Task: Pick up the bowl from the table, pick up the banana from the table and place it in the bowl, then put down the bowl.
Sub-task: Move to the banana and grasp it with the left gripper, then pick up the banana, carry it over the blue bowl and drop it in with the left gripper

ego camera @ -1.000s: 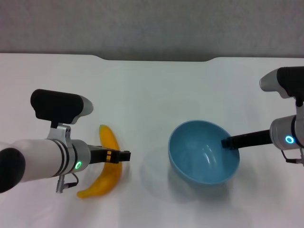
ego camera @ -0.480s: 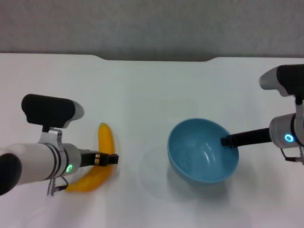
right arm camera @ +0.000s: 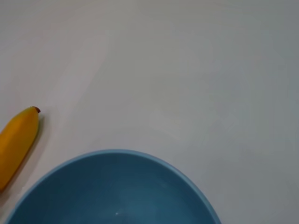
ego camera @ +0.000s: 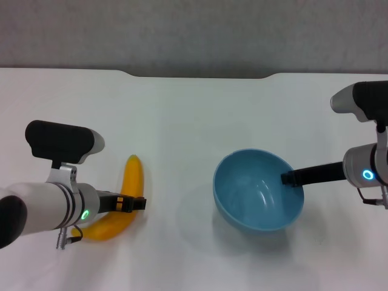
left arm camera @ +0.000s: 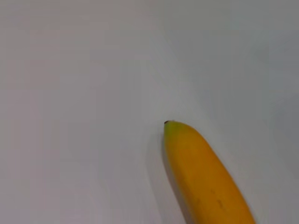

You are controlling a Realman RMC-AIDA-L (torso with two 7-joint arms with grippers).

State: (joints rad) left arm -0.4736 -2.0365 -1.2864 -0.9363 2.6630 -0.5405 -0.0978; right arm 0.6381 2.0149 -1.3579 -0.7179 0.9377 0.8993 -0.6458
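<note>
**Desk:** Run the list, biggest item first.

**Operator:** Item one, the table (ego camera: pixel 182 121): white top, shallow cutout along its far edge. On my head view everything else sits on it or over it.

**Desk:** Next.

**Operator:** Item two, the bowl (ego camera: pixel 257 191): light blue, deep, glossy inside, on my right half of the table. It is tilted, its opening turned a little toward the left, and there is a soft shadow on the table beneath it. I read it as lifted off the surface. On the right wrist view its rim (right arm camera: pixel 112 156) fills the near part of the picture.

**Desk:** And what has it?

**Operator:** Item three, the right gripper (ego camera: pixel 290 179): reaching in from the right, its dark fingers closed over the bowl's right-hand rim, one finger showing inside the bowl.

**Desk:** Left side?

**Operator:** Item four, the left gripper (ego camera: pixel 138 204): low over the near left of the table, pointing right. Its dark tip lies across the banana's middle. I cannot tell how wide the fingers stand, nor whether they grip anything.

**Desk:** Last item.

**Operator:** Item five, the banana (ego camera: pixel 121 203): yellow-orange, curved, lying flat on the table, well apart from the bowl. One end points away from me, the other runs under the left arm. On the left wrist view only its tip (left arm camera: pixel 201 172) shows.
</note>
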